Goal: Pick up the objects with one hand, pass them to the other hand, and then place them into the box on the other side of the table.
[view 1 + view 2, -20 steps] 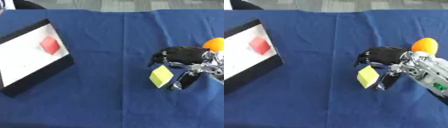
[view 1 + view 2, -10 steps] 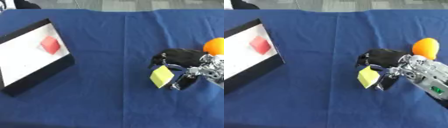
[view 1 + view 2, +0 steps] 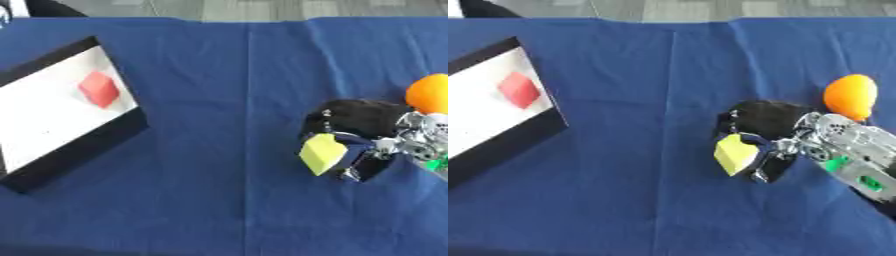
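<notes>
The right hand [image 3: 776, 145] comes in from the right side of the frame, a little below the middle, and its fingers are curled around a yellow-green block [image 3: 734, 154], which sits at the fingertips with one flat face turned to the left. I think it holds the block out at the tips like this so that the other hand can take the free side of it, because the task asks for a pass from one hand to the other. The left hand is not visible in either view, so this pass cannot begin yet in my judgement. Whether the block is lifted or touching the blue tabletop [image 3: 219, 75], I cannot tell. An orange ball [image 3: 850, 96] lies just behind the right hand, near the right edge; it probably waits there as a next object to pick. The box [image 3: 61, 107] is well apart, at the left edge of the frame, with a black rim and a white inside, and a red block [image 3: 98, 88] already lies in it. This far placing explains why one hand alone is not meant to bring the block there.
</notes>
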Robot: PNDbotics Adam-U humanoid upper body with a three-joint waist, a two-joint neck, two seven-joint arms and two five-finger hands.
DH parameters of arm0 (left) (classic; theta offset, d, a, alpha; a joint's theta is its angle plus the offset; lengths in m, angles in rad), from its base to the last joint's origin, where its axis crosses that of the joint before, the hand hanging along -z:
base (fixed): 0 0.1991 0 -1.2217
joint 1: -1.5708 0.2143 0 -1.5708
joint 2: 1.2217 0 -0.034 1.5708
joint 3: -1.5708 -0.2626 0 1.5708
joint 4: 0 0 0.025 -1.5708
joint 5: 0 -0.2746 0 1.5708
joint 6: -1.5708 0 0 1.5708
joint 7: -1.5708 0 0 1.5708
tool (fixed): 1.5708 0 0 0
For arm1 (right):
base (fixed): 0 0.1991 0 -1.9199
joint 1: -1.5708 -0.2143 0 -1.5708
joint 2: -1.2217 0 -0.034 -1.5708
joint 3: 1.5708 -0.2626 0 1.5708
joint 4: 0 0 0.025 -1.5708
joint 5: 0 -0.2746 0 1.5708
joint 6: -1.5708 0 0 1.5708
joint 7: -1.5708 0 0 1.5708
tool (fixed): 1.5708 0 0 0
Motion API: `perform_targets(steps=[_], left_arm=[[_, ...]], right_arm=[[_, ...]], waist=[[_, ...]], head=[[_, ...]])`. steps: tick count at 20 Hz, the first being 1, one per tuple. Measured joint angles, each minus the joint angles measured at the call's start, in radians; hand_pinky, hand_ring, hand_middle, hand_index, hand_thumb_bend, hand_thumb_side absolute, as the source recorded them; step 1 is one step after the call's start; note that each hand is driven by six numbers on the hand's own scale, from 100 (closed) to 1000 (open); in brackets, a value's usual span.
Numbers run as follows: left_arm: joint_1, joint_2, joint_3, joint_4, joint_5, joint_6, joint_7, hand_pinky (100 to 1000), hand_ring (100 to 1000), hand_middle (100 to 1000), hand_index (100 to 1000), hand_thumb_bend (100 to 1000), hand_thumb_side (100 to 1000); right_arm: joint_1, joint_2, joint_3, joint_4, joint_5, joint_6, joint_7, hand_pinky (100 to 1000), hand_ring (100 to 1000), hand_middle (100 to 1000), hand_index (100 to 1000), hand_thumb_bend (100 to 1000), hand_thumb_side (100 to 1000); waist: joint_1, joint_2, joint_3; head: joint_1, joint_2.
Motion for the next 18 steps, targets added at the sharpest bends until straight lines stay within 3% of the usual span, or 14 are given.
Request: perform_targets(steps=[18], left_arm=[[0.013, 0.000, -0.001, 0.000, -0.015, -0.007, -0.008, 854, 756, 708, 782, 100, 567]], right_arm=[[0.017, -0.011, -0.031, 0.000, 0.010, 0.063, -0.008, 928, 822, 758, 807, 482, 100]], waist=[[0.000, 0.010, -0.003]], head=[[-0.009, 0.000]])
